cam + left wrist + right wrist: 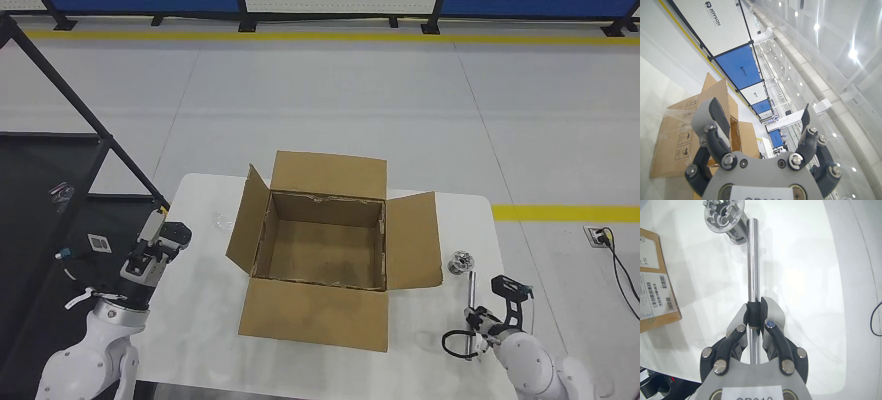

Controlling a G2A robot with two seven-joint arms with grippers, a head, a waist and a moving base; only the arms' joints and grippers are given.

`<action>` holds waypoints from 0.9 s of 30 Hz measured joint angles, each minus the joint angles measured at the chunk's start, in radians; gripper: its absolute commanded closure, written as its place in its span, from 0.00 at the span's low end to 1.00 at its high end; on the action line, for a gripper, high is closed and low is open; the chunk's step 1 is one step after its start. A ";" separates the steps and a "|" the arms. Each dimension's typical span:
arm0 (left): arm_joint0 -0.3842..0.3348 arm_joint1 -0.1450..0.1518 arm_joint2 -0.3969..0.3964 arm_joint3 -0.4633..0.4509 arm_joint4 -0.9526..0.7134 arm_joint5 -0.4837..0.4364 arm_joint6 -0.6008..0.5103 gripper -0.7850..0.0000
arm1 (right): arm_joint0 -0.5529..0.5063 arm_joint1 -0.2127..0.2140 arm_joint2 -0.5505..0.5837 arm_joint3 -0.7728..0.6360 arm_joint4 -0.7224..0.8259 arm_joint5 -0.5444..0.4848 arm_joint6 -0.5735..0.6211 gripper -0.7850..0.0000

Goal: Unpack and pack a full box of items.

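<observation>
The right gripper is clamped on the middle of a steel rod lying on the table, right of the open cardboard box. A flanged metal part lies just by the rod's far end. The left gripper, jaws spread and holding nothing, sits left of the box.

Open brown cardboard box, four flaps spread outward, bare floor showing. Off box's right flap: polished steel rod, running alongside the box, middle clamped in right gripper. At rod's far tip: grey cast-metal flanged hub, standing upright.
</observation>
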 measured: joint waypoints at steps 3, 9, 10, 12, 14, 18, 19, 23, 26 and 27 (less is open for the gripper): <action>0.007 0.001 -0.004 -0.002 0.002 0.002 0.006 0.00 | 0.045 0.002 -0.009 0.061 -0.028 0.033 0.009 1.00; 0.019 0.002 -0.003 -0.010 0.000 -0.002 0.014 0.00 | 0.063 0.004 -0.013 0.072 -0.032 0.062 -0.012 1.00; 0.020 0.002 -0.003 -0.011 0.000 -0.002 0.016 0.00 | 0.064 0.005 -0.014 0.071 -0.033 0.062 -0.011 1.00; 0.021 0.002 -0.002 -0.011 0.000 -0.003 0.020 0.00 | 0.070 0.006 -0.016 0.074 -0.035 0.062 -0.006 1.00; 0.022 0.002 -0.002 -0.012 0.000 -0.003 0.023 0.00 | 0.076 0.007 -0.019 0.081 -0.035 0.062 -0.003 1.00; 0.024 0.003 -0.002 -0.013 -0.001 -0.004 0.028 0.00 | 0.089 0.009 -0.022 0.096 -0.030 0.061 0.001 0.56; 0.024 0.003 -0.003 -0.012 -0.002 -0.005 0.028 0.00 | 0.091 0.010 -0.023 0.098 -0.030 0.060 0.003 0.45; 0.024 0.004 -0.003 -0.010 -0.004 -0.004 0.029 0.00 | 0.094 0.013 -0.020 0.093 -0.026 0.057 0.008 0.19; 0.022 0.004 -0.001 -0.009 -0.004 -0.003 0.030 0.00 | 0.086 0.015 -0.013 0.076 -0.017 0.051 0.005 0.14; 0.021 0.005 0.000 -0.009 -0.004 -0.002 0.031 0.00 | 0.081 0.016 -0.009 0.064 -0.013 0.049 0.003 0.12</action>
